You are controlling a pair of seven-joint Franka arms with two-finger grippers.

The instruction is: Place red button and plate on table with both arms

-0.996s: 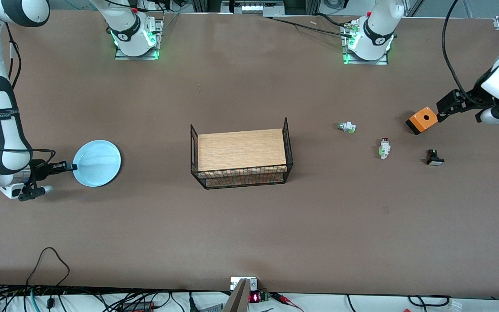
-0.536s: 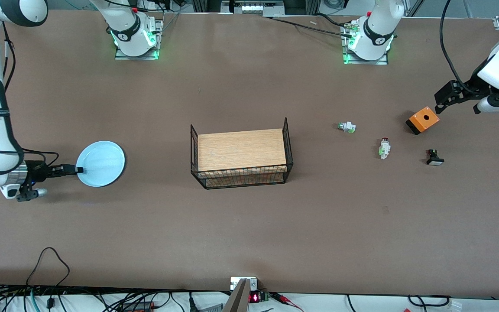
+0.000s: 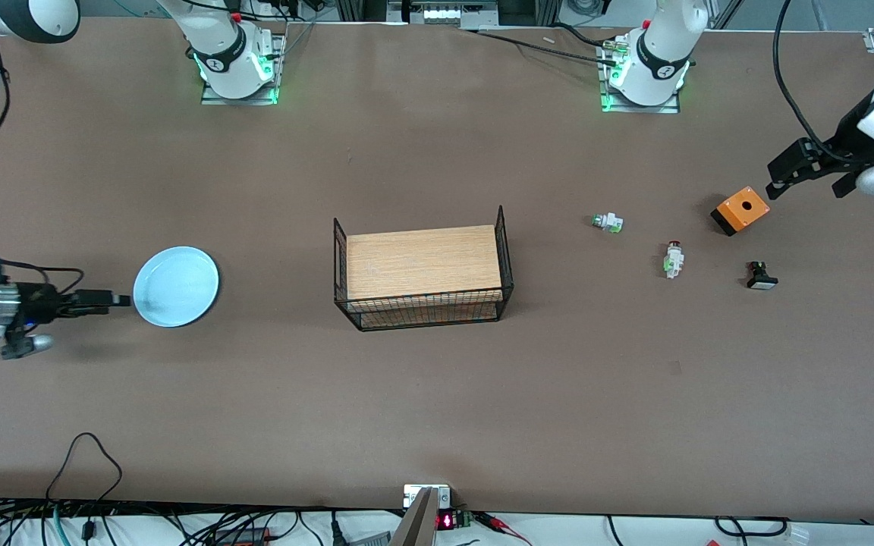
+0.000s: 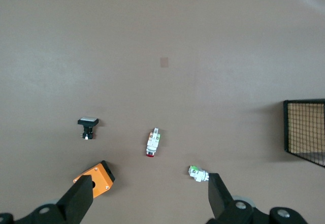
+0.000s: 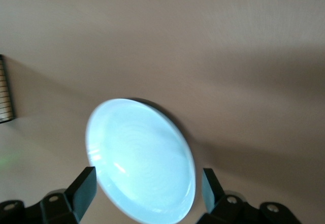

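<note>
The light blue plate [image 3: 176, 287] lies flat on the brown table [image 3: 422, 394] toward the right arm's end. My right gripper [image 3: 122, 300] is open and empty, higher than the plate's rim and just clear of it. In the right wrist view the plate [image 5: 137, 142] fills the space between the spread fingers [image 5: 85, 183]. The red button [image 3: 673, 258] lies on its side on the table toward the left arm's end, and shows in the left wrist view [image 4: 153, 144]. My left gripper [image 3: 777, 180] is open and empty, up over the table beside the orange box [image 3: 740, 209].
A wire-mesh basket with a wooden board [image 3: 423, 274] stands mid-table. A green-capped switch [image 3: 607, 221] and a black switch with a white cap [image 3: 761, 275] lie near the red button. The left wrist view shows the orange box [image 4: 99, 176] and green switch [image 4: 198, 173].
The right gripper set the plate down flat, let go and drew back toward the right arm's end. The left gripper hardly moved.
</note>
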